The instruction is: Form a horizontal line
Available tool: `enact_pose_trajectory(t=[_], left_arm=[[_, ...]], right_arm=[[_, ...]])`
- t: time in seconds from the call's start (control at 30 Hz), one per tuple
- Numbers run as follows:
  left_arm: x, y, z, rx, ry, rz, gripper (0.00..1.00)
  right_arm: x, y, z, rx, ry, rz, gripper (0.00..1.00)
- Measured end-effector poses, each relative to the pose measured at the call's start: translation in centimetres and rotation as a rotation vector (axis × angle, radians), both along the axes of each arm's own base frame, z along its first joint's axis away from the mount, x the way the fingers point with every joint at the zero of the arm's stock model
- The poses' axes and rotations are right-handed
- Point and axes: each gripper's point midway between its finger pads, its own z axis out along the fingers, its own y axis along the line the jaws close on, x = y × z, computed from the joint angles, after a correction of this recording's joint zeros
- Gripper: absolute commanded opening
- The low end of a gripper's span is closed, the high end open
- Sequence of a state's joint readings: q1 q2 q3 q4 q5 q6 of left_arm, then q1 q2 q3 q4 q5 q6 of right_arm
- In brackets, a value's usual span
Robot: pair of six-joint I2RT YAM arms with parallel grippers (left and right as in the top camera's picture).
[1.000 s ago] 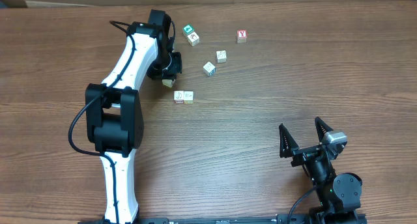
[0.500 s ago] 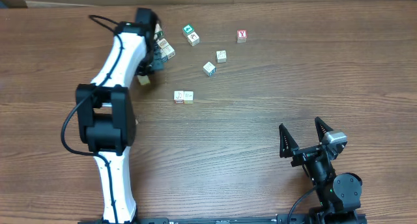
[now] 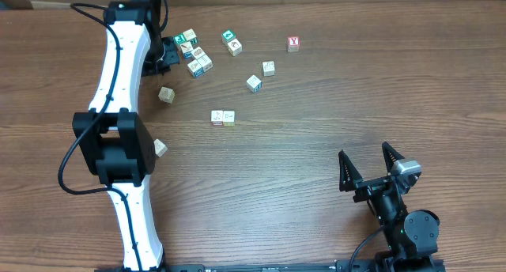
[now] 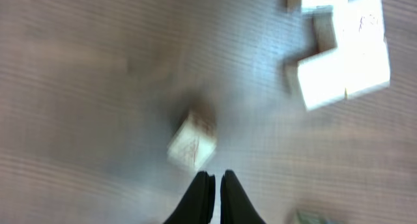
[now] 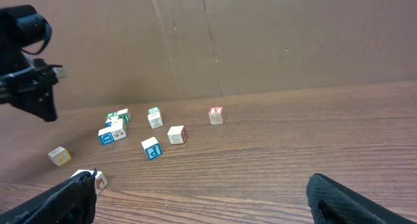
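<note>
The row of two pale cubes (image 3: 223,118) is lying near the middle of the table (image 3: 332,106), the pair touching side to side and running left to right. The left jaws are hanging farther up the table and to the left of it, pressed together with nothing between them. They are sitting just beside a cluster of cubes (image 3: 194,54) and well apart from the row. A lone cube (image 3: 166,95) is sitting to the row's upper left, between it and those jaws. The right jaws are standing spread wide and empty at the near right of the table, well apart from the row and from every cube.

The overhead view is showing the whole spread. Another cube (image 3: 160,148) is showing just beside the left arm (image 3: 118,137), and two loose cubes (image 3: 261,76) are lying up and to the right of the row. A cube with a red Y (image 3: 293,43) is sitting farther back.

The left wrist view is blurring heavily. It is showing only the closed tips, a tilted cube just ahead of them and pale blocks in its upper right corner.

The right wrist view is looking low across the table and showing side faces, among them a blue-faced cube (image 5: 150,147). One end of the row is peeking out beside its own left finger.
</note>
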State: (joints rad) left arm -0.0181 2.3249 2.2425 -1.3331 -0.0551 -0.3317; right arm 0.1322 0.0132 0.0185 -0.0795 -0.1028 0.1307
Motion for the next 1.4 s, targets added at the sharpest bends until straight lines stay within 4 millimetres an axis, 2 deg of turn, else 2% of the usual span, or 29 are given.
enact_pose_trajectory(t=[0.13, 0.23, 0.5, 0.57, 0.67, 0.83, 1.0, 1.13, 1.27, 1.4], left_arm=[[-3.3, -0.3, 0.1, -0.019, 0.132, 0.019, 0.04], [-4.4, -0.4, -0.4, -0.021, 0.180, 0.031, 0.04], [-7.1, -0.2, -4.7, -0.007, 0.299, 0.034, 0.04], [-6.9, -0.1, -5.5, -0.004, 0.292, 0.035, 0.05], [-5.5, 0.1, -6.8, 0.005, 0.233, 0.035, 0.06], [-0.7, 0.5, -6.9, 0.031, 0.035, 0.039, 0.06], [2.4, 0.6, -6.3, 0.033, -0.095, 0.042, 0.05], [2.7, 0.4, -6.2, 0.020, -0.107, 0.040, 0.04], [1.4, -0.2, -6.1, -0.013, -0.049, 0.033, 0.04], [1.2, -1.6, -4.1, -0.091, -0.035, 0.019, 0.04]], right_arm=[[0.0, 0.0, 0.0, 0.000, 0.000, 0.000, 1.00], [0.0, 0.0, 0.0, 0.000, 0.000, 0.001, 1.00], [0.0, 0.0, 0.0, 0.000, 0.000, 0.000, 1.00], [0.0, 0.0, 0.0, 0.000, 0.000, 0.000, 1.00], [0.0, 0.0, 0.0, 0.000, 0.000, 0.000, 1.00], [0.0, 0.0, 0.0, 0.000, 0.000, 0.001, 1.00], [0.0, 0.0, 0.0, 0.000, 0.000, 0.000, 1.00], [0.0, 0.0, 0.0, 0.000, 0.000, 0.000, 1.00], [0.0, 0.0, 0.0, 0.000, 0.000, 0.000, 1.00], [0.0, 0.0, 0.0, 0.000, 0.000, 0.000, 1.00]])
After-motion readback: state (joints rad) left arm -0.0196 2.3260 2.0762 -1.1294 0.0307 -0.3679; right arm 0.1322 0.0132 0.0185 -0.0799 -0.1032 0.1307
